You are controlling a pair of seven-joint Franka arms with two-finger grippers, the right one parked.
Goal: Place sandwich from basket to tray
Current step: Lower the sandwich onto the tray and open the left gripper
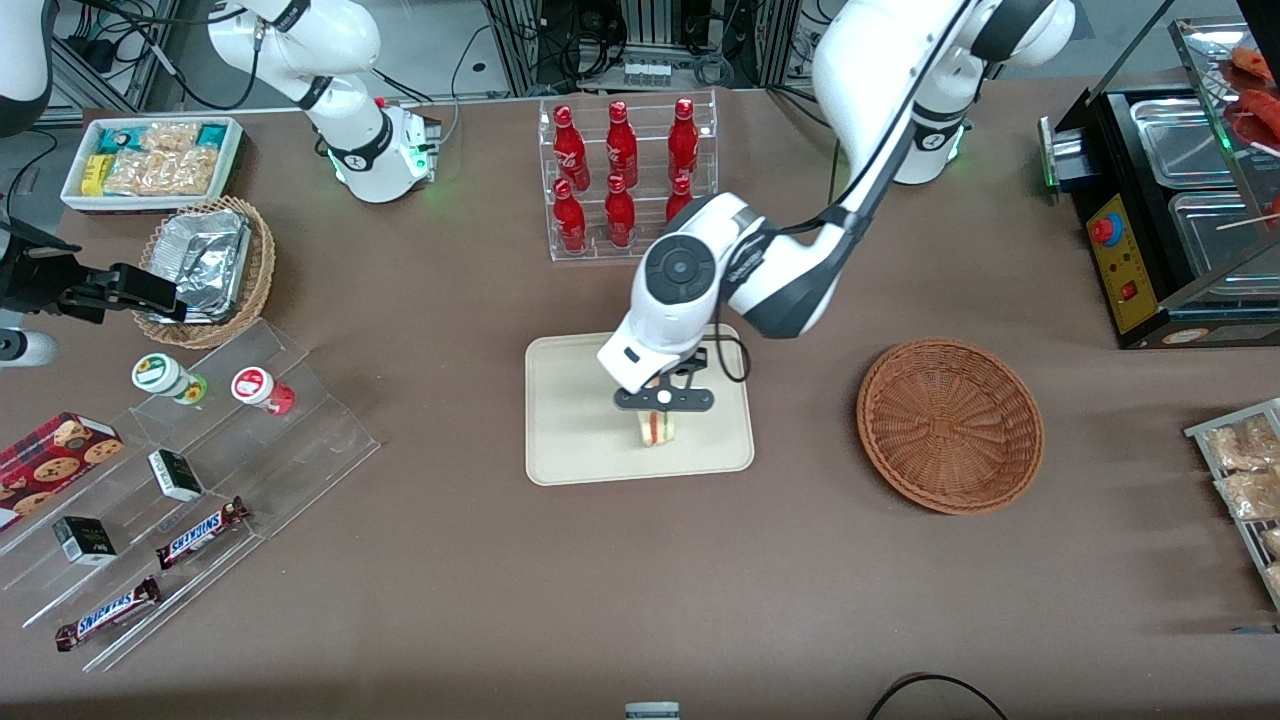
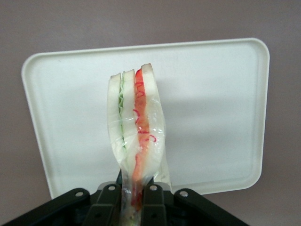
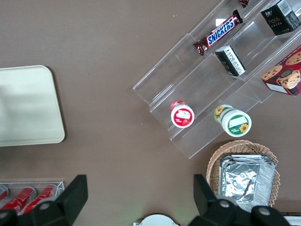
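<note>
Pinching the sandwich (image 2: 135, 127) between closed fingers (image 2: 109, 200), gripper (image 1: 662, 400) poised over the tray (image 1: 570, 420), wedge pointing down at the tray surface, basket (image 1: 950, 425) apart on the desk (image 1: 450, 560).

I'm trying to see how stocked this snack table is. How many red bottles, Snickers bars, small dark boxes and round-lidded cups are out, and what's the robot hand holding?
Red bottles: 6
Snickers bars: 2
Small dark boxes: 2
Round-lidded cups: 2
Sandwich, gripped by the hand above the tray: 1
Total: 13
</note>
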